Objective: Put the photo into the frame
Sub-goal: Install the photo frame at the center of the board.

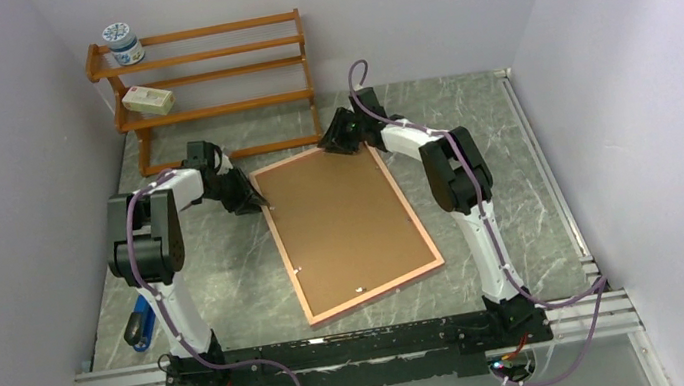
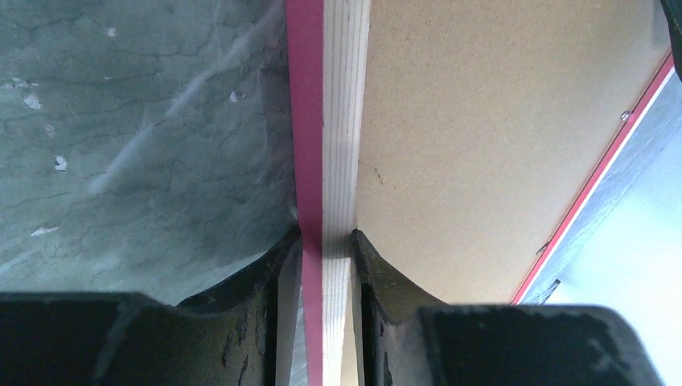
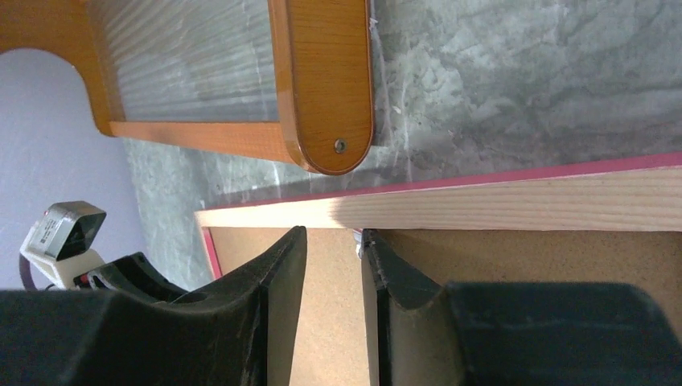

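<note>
Pink frame (image 1: 413, 211) lay face-down on the desk (image 1: 228, 270).
The left gripper (image 2: 326, 235) pinched its left edge, likely steadying it; the right gripper (image 3: 334, 235) sat at a far clip (image 3: 359, 241), grip unclear.

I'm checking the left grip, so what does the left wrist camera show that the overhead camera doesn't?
Only the left wrist: the left gripper shut on the frame at its rim, pink strip and pale wood between its fingers. Only the overhead: the wooden rack, the jar on it, the right arm, the frame's whole outline. Both: the brown backing sheet in the frame.
</note>
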`<state>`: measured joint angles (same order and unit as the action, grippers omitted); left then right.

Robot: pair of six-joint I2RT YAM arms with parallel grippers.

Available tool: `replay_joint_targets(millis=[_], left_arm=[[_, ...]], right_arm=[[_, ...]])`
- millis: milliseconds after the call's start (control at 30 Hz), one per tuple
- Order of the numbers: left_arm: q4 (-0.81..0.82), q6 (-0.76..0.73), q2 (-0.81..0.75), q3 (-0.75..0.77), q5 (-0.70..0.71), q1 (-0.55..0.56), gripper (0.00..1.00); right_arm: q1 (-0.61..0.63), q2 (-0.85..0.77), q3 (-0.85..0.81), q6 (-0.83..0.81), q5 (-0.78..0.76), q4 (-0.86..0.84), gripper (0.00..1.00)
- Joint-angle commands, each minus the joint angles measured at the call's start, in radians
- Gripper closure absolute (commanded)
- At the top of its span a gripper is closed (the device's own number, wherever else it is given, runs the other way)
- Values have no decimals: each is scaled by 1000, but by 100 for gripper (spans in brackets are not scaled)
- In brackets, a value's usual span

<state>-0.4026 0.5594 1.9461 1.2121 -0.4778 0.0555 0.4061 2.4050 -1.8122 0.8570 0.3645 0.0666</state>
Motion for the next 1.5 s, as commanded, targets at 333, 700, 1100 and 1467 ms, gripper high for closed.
replay_joint_targets(millis=[333, 700, 1100, 1467], left_arm=[[9, -49, 59, 34, -107, 15, 67], [-72, -46, -44, 45, 31, 8, 57], [-140, -65, -246, -5, 45, 7, 38], [-28, 17, -453, -223, 49, 7, 42]], right_arm=[[51, 67, -1, -14, 140, -14, 70], [-18, -236, 38, 22, -17, 162, 47], [-19, -826, 580, 25, -335, 386, 43], [-6, -1198, 924, 338, -338, 547, 41]])
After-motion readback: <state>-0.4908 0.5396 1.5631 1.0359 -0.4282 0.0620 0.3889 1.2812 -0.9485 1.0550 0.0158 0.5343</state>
